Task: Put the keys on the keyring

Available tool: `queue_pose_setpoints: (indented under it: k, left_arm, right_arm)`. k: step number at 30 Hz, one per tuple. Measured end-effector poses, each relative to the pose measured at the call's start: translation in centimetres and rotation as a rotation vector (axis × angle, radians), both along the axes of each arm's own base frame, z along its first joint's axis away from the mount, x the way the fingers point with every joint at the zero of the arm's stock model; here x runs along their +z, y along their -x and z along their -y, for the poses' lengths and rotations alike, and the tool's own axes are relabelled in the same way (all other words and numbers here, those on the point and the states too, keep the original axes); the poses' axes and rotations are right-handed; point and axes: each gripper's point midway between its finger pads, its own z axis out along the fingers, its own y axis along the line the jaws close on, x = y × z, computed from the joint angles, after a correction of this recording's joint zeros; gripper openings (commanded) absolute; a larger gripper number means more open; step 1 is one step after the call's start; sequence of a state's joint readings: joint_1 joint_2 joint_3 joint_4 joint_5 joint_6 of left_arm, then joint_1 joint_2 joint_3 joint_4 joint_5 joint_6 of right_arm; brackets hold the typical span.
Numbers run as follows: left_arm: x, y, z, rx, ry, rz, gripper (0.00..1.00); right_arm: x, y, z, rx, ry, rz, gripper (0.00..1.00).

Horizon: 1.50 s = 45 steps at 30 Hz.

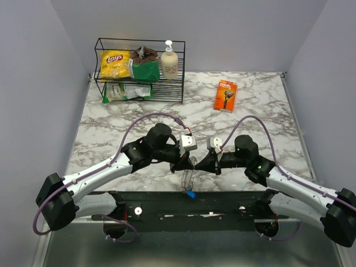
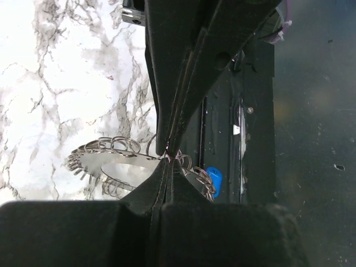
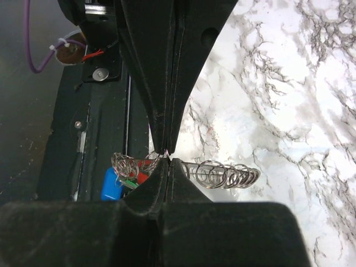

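Marble table (image 1: 261, 128), grey walls: a wire rack (image 1: 139, 69) of packets stands back left and an orange box (image 1: 225, 95) back right. At the near edge, centre, 2 arms meet tip to tip. The left gripper (image 2: 168, 157) has its jaws closed, pinching the keyring (image 2: 111, 146). The keyring spans the table's near edge between both tips, with blue, red and green keys (image 3: 111, 186) bunched at its near end. The right gripper (image 3: 167, 154) is likewise clamped on the keyring.

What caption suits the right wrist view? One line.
Right end effector shut on the keyring, coloured keys bunched beside it.
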State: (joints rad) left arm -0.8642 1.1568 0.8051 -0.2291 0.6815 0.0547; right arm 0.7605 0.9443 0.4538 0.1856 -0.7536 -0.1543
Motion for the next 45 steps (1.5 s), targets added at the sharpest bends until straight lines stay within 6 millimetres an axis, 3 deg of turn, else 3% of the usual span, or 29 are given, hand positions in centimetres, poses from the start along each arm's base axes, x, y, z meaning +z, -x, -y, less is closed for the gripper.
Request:
queue_pose_setpoints:
  k: [2, 6, 9, 14, 18, 32, 37, 45]
  left_arm:
    - [0.3, -0.3, 0.0, 0.026, 0.012, 0.009, 0.34]
    - [2.7, -1.5, 0.0, 0.109, 0.1, 0.062, 0.51]
    - [4.6, -2.8, -0.5, 0.181, 0.177, 0.096, 0.54]
    - [6.0, -5.4, -2.1, 0.289, 0.28, 0.08, 0.54]
    - [5.1, -5.8, -3.1, 0.302, 0.329, 0.007, 0.5]
    - [2.0, -2.1, -3.3, 0.213, 0.451, -0.128, 0.55]
    - [1.8, -1.7, -2.6, 0.193, 0.472, -0.14, 0.55]
    - [-0.3, -1.7, -1.0, 0.196, 0.427, -0.191, 0.55]
  right_arm:
    - [0.3, -0.1, 0.0, -0.005, -0.011, 0.004, 0.0]
    - [0.5, 0.1, 0.0, -0.009, -0.027, -0.004, 0.0]
    - [0.5, 0.3, 0.1, -0.013, -0.037, -0.014, 0.0]
    - [0.9, 0.3, 0.1, -0.018, -0.059, -0.016, 0.0]
    - [1.4, 0.2, 0.2, -0.034, -0.078, -0.011, 0.0]
    - [0.4, -0.3, 1.2, -0.162, -0.119, -0.071, 0.01]
    - [0.4, -0.4, 1.4, -0.182, -0.128, -0.082, 0.0]
    - [0.7, -0.6, 1.4, -0.197, -0.136, -0.08, 0.0]
